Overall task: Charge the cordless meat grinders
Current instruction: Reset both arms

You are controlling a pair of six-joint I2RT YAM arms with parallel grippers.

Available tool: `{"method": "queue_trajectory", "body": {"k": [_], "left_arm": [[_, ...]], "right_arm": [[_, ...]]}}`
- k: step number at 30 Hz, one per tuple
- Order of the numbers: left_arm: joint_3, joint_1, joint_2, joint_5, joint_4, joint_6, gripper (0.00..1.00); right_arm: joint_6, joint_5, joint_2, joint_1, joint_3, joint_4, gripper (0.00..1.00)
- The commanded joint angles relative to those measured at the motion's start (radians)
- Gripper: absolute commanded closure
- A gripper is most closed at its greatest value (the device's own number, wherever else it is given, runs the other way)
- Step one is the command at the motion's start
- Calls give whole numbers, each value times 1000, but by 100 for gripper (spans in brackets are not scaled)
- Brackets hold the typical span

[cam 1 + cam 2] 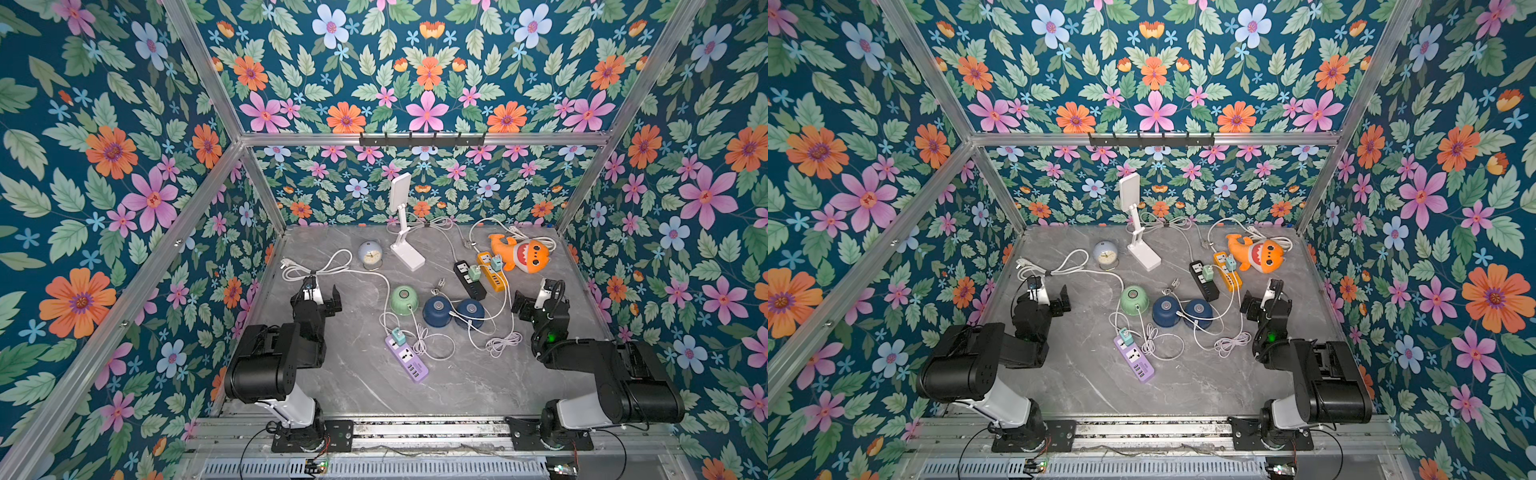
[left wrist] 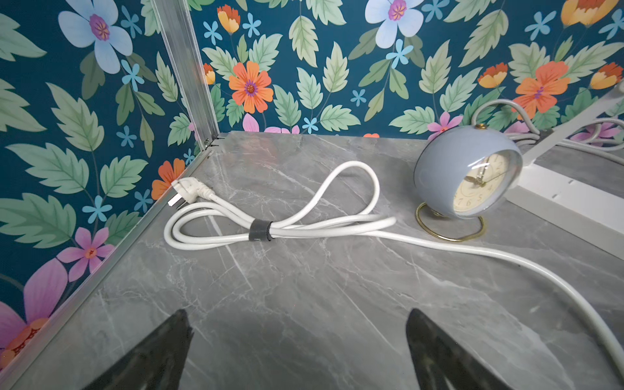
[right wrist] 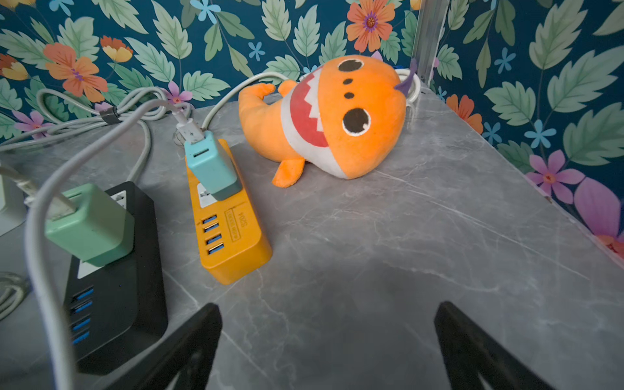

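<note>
Mid-table stand the cordless meat grinders: a pale green one [image 1: 404, 299] [image 1: 1134, 299] and two navy ones [image 1: 438, 311] [image 1: 470, 311], side by side, each with a white cable at its side. The green one's cable leads to a teal adapter [image 1: 398, 336] on a purple power strip [image 1: 406, 358]. Other cables run to a green adapter [image 3: 89, 224] on a black strip [image 3: 111, 297] and a teal adapter [image 3: 211, 165] on an orange strip [image 3: 233, 236]. My left gripper [image 1: 318, 294] [image 2: 299, 320] is open and empty, left of the grinders. My right gripper [image 1: 537, 299] [image 3: 327, 314] is open and empty, to their right.
A pale-blue alarm clock [image 2: 469, 179] [image 1: 370, 254] and a white folding lamp [image 1: 405, 232] stand at the back. A bundled white power cord [image 2: 256, 229] lies by the left wall. An orange shark plush [image 3: 337, 118] lies at the back right. Loose cable loops [image 1: 503, 343] lie in front of the grinders.
</note>
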Motion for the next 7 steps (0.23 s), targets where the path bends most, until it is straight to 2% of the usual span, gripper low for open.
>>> {"method": "queue_trajectory", "body": {"k": [1,4,7], "left_arm": [[1,1,-1,1,-7,-7,0],[2,0,1,-1,-8,-6,0],[2,1,0,-3,-8,-6,0]], "right_arm": [[-20,9,9,3,0,51,1],[-53,-87,6,11,33,-23,1],[-52,-97,8,5,32,-18,1]]}}
